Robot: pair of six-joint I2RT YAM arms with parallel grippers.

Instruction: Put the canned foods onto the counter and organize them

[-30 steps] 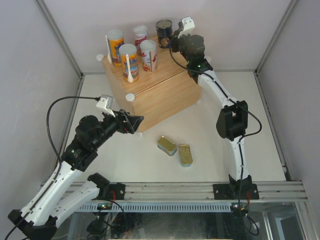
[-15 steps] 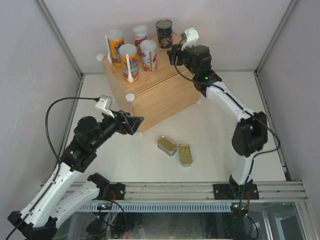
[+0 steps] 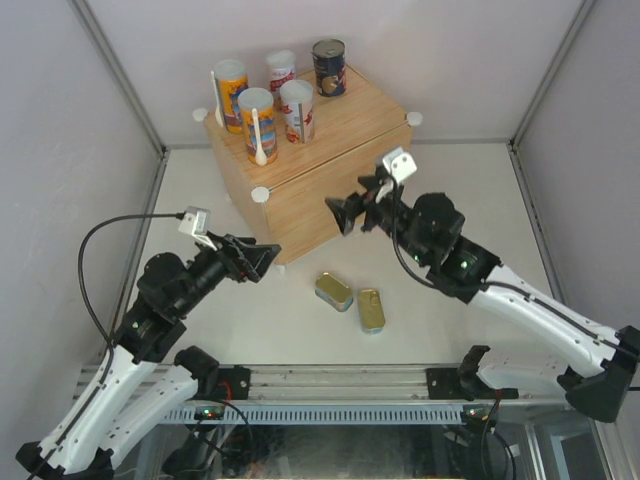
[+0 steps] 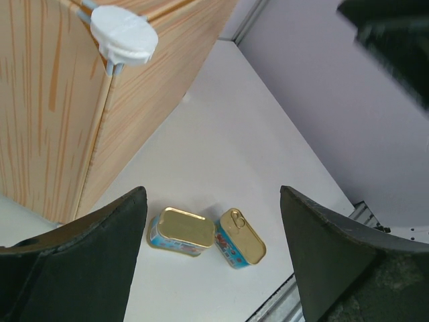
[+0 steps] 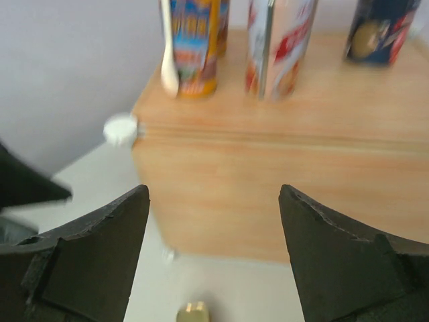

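On the wood-grain counter (image 3: pixel 345 135) stand two orange-blue tubes (image 3: pixel 257 125) with white spoons, two white-red tubes (image 3: pixel 296 110) and a dark-blue can (image 3: pixel 328 67). Two flat gold-teal tins (image 3: pixel 334 291) (image 3: pixel 371 309) lie side by side on the table in front of it. My left gripper (image 3: pixel 262 257) hovers left of them, open and empty; in its wrist view the tins (image 4: pixel 181 231) (image 4: pixel 240 237) lie between the fingers, further off. My right gripper (image 3: pixel 345 212) hangs open and empty before the counter's front face (image 5: pixel 268 161), above the tins.
White round caps (image 3: pixel 260 194) mark the counter's corners. Grey walls with metal frame bars close the table on three sides. The rail with the arm bases (image 3: pixel 350 385) runs along the near edge. The left gripper's dark tip (image 5: pixel 27 184) shows at the right wrist view's left edge.
My right gripper has left the dark-blue can's side, swung down in front of the counter and opened. The can stays where it stood. The left gripper has shifted slightly.
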